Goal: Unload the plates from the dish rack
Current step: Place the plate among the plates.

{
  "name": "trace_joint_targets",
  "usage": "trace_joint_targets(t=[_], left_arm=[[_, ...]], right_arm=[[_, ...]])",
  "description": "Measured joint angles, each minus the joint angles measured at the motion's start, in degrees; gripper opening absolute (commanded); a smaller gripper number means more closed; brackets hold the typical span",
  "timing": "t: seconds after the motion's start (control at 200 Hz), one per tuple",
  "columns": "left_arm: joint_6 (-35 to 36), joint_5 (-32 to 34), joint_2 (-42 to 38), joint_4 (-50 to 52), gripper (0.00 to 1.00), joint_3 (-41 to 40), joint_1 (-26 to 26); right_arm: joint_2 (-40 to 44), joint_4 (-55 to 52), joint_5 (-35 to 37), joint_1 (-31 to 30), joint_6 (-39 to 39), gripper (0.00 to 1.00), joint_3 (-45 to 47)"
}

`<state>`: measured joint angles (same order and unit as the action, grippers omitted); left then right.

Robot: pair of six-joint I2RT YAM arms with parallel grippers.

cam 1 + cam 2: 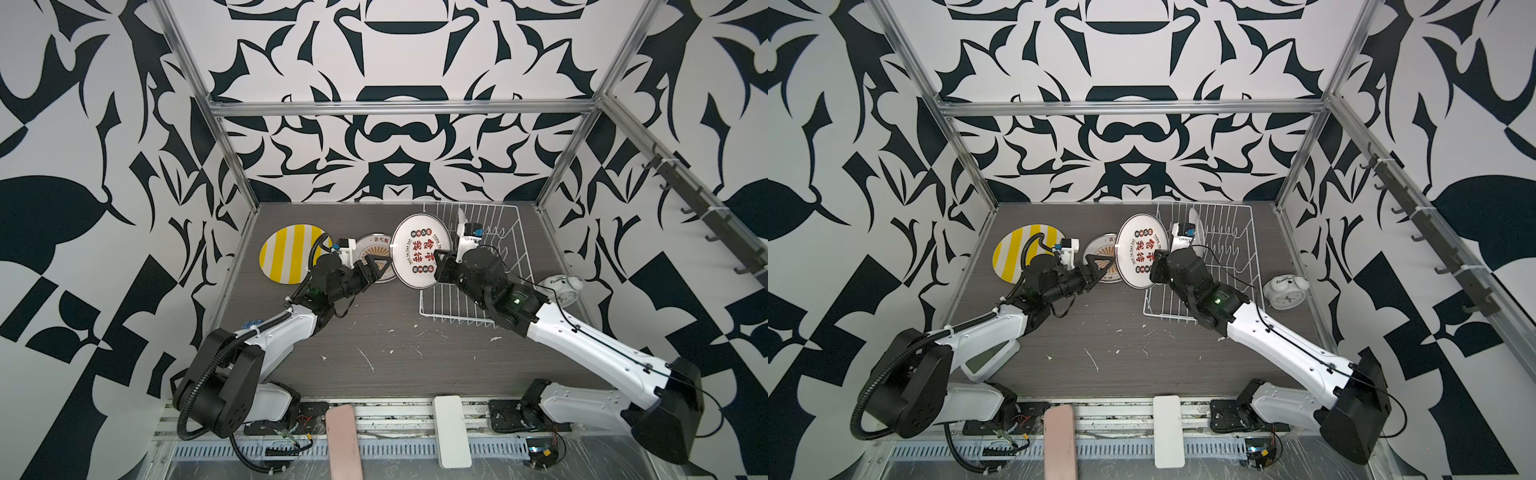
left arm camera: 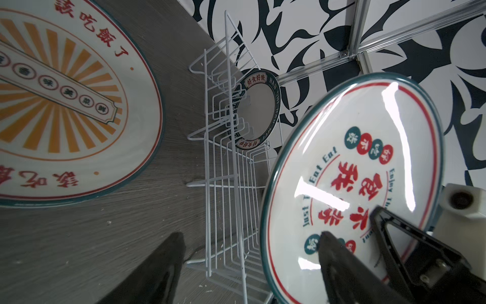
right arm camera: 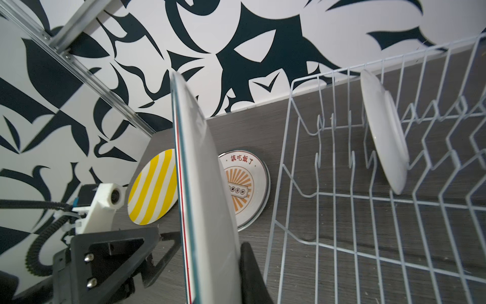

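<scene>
Progress: striped plate [image 1: 284, 257], sunburst plate [image 1: 374, 249] are laid near spread left claw [image 1: 384, 268]; lettered plate [image 1: 417, 245] is clamped by right claw [image 1: 439, 259]; green-rimmed plate [image 2: 263, 105] is still racked.

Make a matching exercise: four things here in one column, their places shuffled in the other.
1. striped plate
2. red-lettered plate
3. dark-rimmed plate
4. alarm clock

A. standing in the dish rack
B. clamped in the right gripper
C. on the table, close beside the rack
D. flat on the table, away from the rack

Pairs: 1-D, 2-B, 3-A, 4-C.
</scene>
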<state>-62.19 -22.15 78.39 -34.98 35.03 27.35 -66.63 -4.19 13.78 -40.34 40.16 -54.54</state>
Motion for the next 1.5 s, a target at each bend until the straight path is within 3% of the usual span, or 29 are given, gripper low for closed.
trace_joint_targets(t=[0.205, 0.415, 0.7, 1.195, 1.5], left_arm=[[-0.98, -0.7, 0.13, -3.04, 0.82, 0.0, 0.0], [-1.6, -1.79, 1.25, -5.09, 0.8, 0.0, 0.0], [-2.64, -2.34, 2.29, -6.75, 0.76, 0.0, 0.0], [-3.74, -2.12, 2.69, -9.33, 0.26, 0.0, 0.0], [-4.02, -1.57, 2.67, -9.33, 0.17, 0.0, 0.0]], right_arm=[[-1.81, 4.22, -11.28, 8.68, 7.76, 0.0, 3.06], [-3.56, 6.27, -18.14, 8.96, 10.69, 0.0, 4.09], [-3.61, 9.55, -22.36, 8.87, 12.2, 0.0, 4.17], [-6.6, 13.68, -29.88, 11.5, 16.2, 0.0, 5.33], [-7.26, 15.32, -32.41, 12.76, 17.73, 0.0, 5.49]])
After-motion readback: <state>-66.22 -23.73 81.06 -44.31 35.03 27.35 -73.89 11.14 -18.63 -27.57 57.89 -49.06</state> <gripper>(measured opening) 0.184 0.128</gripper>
